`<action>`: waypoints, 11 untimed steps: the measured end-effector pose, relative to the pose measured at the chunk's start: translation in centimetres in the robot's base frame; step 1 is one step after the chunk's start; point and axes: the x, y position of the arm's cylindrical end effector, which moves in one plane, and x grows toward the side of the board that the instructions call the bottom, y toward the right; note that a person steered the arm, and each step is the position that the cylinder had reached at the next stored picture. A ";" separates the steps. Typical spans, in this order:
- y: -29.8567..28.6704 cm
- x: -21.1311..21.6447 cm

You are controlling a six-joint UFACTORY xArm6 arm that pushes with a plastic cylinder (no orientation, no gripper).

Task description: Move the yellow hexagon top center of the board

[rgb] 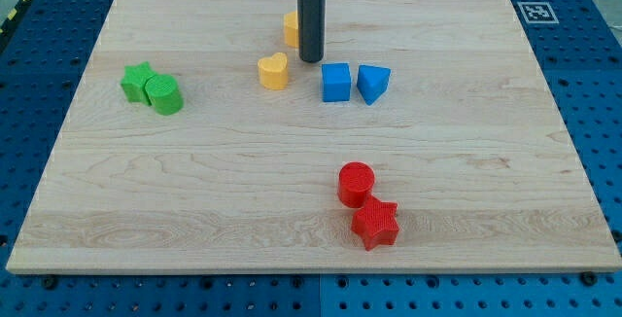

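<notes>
Near the table's (466, 25) top centre, the yellow hexagon (291, 28) sits touching my tip (311, 60) on the view's left, partly hidden behind the rod, which carries no claw to clench or release, with the yellow heart (274, 70) just below-left.

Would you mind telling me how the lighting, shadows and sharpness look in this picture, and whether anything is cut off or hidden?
In the camera view, light is even and soft, with no glare on the board; blocks such as the red cylinder cast only faint shadows; focus is sharp throughout; the rod is cropped at the view's top, my tip shows clearly, and the rod partly hides the yellow hexagon.
</notes>
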 end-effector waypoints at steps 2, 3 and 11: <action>-0.4 -1.2; -1.1 -2.3; -4.1 -7.9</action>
